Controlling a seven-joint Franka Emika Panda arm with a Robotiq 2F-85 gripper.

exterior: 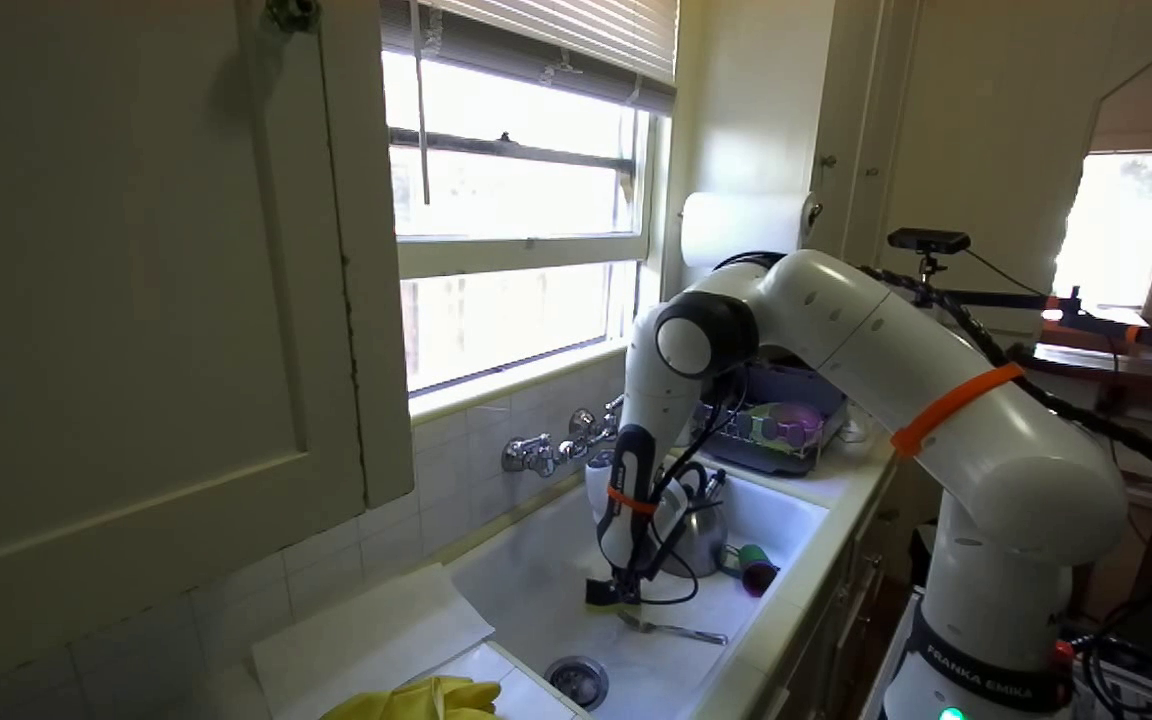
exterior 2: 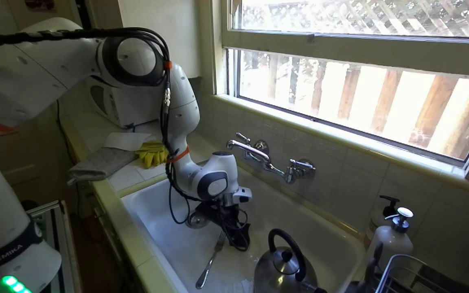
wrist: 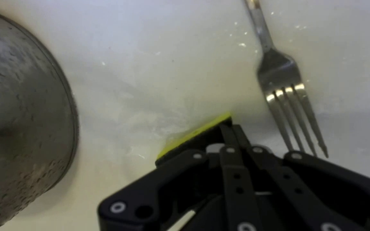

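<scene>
My gripper (wrist: 234, 128) is low over the white sink (exterior: 526, 570), its fingertips almost touching. They close at the end of a dark sponge (wrist: 194, 139) with a yellow layer, which sits tilted in the wrist view; part of the contact is hidden behind the fingers. In an exterior view the sponge (exterior: 599, 592) is a dark block at the fingertips, close to the sink floor. A metal fork (wrist: 279, 69) lies right of the fingers, tines toward the gripper. A wet steel kettle (wrist: 21, 112) stands at the left; it also shows in an exterior view (exterior 2: 271, 264).
A green and dark red cup (exterior: 756, 572) lies beyond the fork. The drain (exterior: 578, 682) is at the sink's near end. The faucet (exterior 2: 250, 150) juts from the wall. Soap bottles (exterior 2: 391, 244), a dish rack (exterior: 781, 430) and yellow gloves (exterior 2: 153, 154) are around the sink.
</scene>
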